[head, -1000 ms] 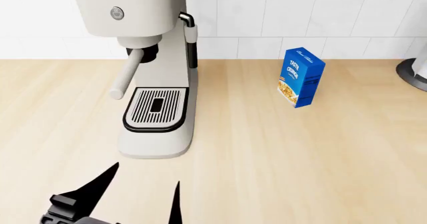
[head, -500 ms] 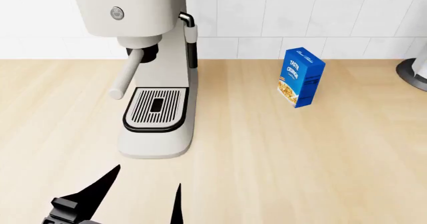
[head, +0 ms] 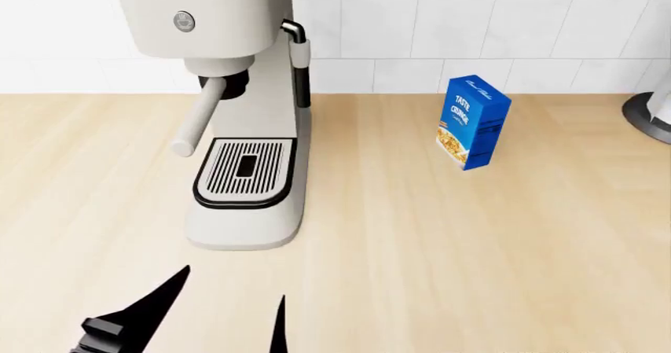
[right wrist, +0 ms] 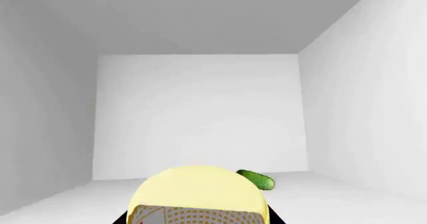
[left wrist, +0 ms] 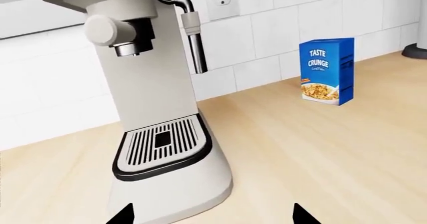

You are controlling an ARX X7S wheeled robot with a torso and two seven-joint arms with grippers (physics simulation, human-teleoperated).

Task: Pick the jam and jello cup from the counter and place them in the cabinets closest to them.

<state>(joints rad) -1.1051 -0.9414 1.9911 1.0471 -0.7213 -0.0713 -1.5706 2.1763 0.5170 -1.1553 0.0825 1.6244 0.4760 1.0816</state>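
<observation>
A pale-yellow jar with a patterned label, the jam (right wrist: 197,191), fills the near part of the right wrist view. My right gripper (right wrist: 199,220) is shut on it, with black jaws showing at both sides of it. It is held inside a white cabinet (right wrist: 200,114), just above the cabinet floor. The right gripper does not show in the head view. My left gripper (head: 231,292) is open and empty over the counter, in front of the coffee machine (head: 247,109); its tips also show in the left wrist view (left wrist: 213,215). The jello cup is out of view.
A green pickle-like thing (right wrist: 255,179) lies on the cabinet floor behind the jar. A blue cereal box (head: 473,121) stands on the wooden counter (head: 472,251) near the tiled wall; it also shows in the left wrist view (left wrist: 327,71). A grey appliance base (head: 652,113) sits at the right edge.
My left gripper has sunk slightly toward the lower edge of the head view. Nothing else on the counter has moved.
</observation>
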